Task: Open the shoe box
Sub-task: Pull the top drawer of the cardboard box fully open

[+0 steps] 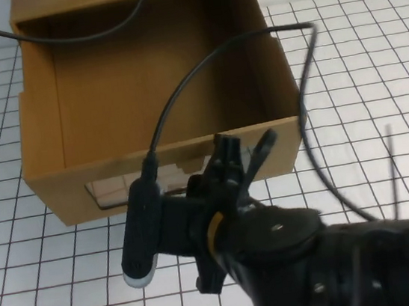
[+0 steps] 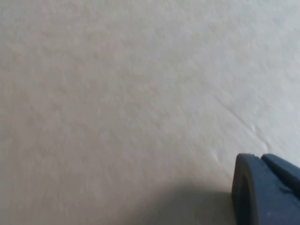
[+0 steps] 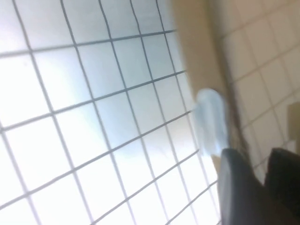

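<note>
Black right gripper (image 1: 246,151) up front, jaws parted, gripping nothing.
Brown cardboard shoe box (image 1: 144,93) lies open just ahead of it; left gripper (image 2: 265,187) hangs over a pale surface, grip impossible to tell.

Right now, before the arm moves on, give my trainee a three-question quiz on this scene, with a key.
1. True or false: the shoe box is closed.
2. Which arm's gripper hovers at the box's front wall? A) left B) right
3. Fill in: the table bears a ____ pattern.
Key: 1 false, it stands open. 2 B, the right gripper, jaws apart; the left gripper shows only in its wrist view, over a plain pale surface. 3 grid.
</note>
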{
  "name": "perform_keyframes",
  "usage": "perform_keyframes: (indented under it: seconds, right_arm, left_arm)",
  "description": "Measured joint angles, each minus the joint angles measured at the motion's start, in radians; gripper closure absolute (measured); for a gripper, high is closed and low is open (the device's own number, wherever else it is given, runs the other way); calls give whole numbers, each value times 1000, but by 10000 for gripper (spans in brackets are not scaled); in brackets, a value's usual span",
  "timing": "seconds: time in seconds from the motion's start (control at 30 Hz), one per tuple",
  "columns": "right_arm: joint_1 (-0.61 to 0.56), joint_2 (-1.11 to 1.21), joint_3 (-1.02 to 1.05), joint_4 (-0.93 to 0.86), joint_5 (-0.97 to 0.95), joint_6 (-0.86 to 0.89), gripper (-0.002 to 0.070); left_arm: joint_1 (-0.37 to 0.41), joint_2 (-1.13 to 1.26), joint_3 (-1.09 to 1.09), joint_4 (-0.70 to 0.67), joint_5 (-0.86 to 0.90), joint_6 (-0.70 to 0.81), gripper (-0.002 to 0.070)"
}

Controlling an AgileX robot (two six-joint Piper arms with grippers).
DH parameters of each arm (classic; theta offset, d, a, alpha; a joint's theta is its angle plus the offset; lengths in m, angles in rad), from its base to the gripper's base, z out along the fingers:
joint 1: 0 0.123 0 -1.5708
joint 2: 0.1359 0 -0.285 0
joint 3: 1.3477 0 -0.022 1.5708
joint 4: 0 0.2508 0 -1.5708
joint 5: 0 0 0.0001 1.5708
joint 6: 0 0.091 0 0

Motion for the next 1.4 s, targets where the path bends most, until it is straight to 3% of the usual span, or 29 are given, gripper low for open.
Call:
perform_keyframes:
  seconds: [0.33,0.53,0.67,0.8,1.13,1.4]
  right_arm:
    - [6,-225,0,231,126,15,515]
    - [-20,-367,0,237,193,48,584]
    - [-116,-402,-44,275,257,52,663]
    - [-279,-415,-87,332,313,45,682]
    - [-716,-560,-67,727,227,-174,689]
    - [-802,-808,182,878,43,-225,689]
  left_arm:
    - [0,-90,-22,26,79,0,677]
    - [0,-175,-26,29,143,0,677]
    - [0,-215,-25,39,167,0,677]
    - [0,-294,44,68,149,0,677]
    - [0,-735,626,151,-152,61,677]
    - [0,-1198,1263,111,-581,89,677]
